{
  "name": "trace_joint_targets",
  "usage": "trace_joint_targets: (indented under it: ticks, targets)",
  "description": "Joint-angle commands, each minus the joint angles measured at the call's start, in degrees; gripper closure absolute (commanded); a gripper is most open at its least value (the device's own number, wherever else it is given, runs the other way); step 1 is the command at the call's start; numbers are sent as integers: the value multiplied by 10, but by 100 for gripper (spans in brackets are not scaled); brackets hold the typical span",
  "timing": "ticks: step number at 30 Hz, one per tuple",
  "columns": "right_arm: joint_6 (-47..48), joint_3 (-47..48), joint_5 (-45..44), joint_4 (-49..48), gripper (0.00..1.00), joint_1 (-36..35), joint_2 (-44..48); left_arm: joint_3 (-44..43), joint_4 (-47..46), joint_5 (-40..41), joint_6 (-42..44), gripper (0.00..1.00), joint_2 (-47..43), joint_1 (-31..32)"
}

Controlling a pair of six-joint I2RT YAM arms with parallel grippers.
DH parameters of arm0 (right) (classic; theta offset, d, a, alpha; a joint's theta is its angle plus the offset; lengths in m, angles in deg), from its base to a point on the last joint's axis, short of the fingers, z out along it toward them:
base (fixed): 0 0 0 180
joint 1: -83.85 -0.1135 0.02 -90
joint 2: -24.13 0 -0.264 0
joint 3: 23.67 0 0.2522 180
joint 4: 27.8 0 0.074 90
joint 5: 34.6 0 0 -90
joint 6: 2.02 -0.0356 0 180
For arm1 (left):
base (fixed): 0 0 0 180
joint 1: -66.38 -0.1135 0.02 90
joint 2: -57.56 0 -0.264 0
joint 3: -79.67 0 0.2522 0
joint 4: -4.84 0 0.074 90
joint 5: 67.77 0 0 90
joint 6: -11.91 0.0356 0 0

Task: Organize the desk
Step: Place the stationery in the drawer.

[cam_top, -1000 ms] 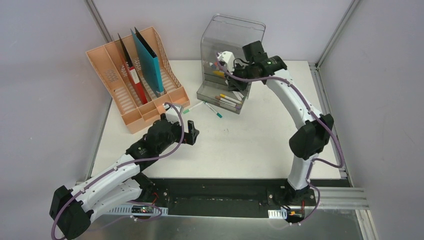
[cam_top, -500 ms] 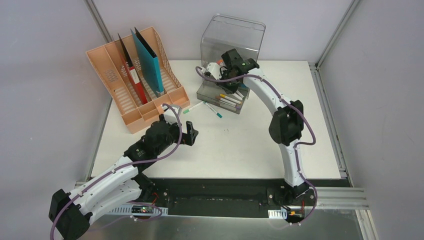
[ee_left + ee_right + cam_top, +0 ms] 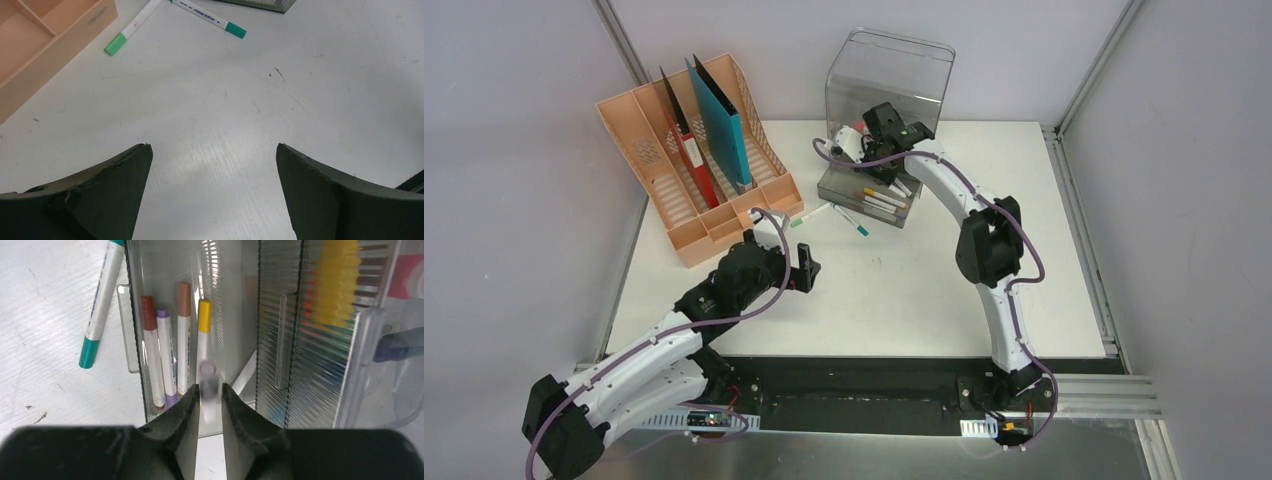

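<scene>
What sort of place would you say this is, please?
Probably a robotics lab cell staged as an office: two robot arms bolted to a white desk, a peach file rack holding folders, and a clear drawer box of markers.

Plain pale lilac-grey wall panels [image 3: 764,50] stand behind the white tabletop [image 3: 904,290] and along both its sides. Aluminium posts [image 3: 620,42] rise slanting from the tabletop's two far corners. A brushed metal sheet [image 3: 874,455] lies before the tabletop's near edge. The light is soft and even.
</scene>
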Motion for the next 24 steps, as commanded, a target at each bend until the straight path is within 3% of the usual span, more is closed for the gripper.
trace_joint_targets:
  ticks: [1,5,13,24]
  targets:
    - [-11,12,-24,-13,74,-1,0,-5,-22,10,-11,2,6,-2]
    - [-26,3,-17,-8,65,-1,14,-5,-32,1,-17,2,13,-2]
    - [-91,-18,69,41,65,-1,82,-5,-75,-32,-48,1,47,-2]
    - [-89,-226,241,40,65,4,284,-62,-113,-76,-68,1,170,-6]
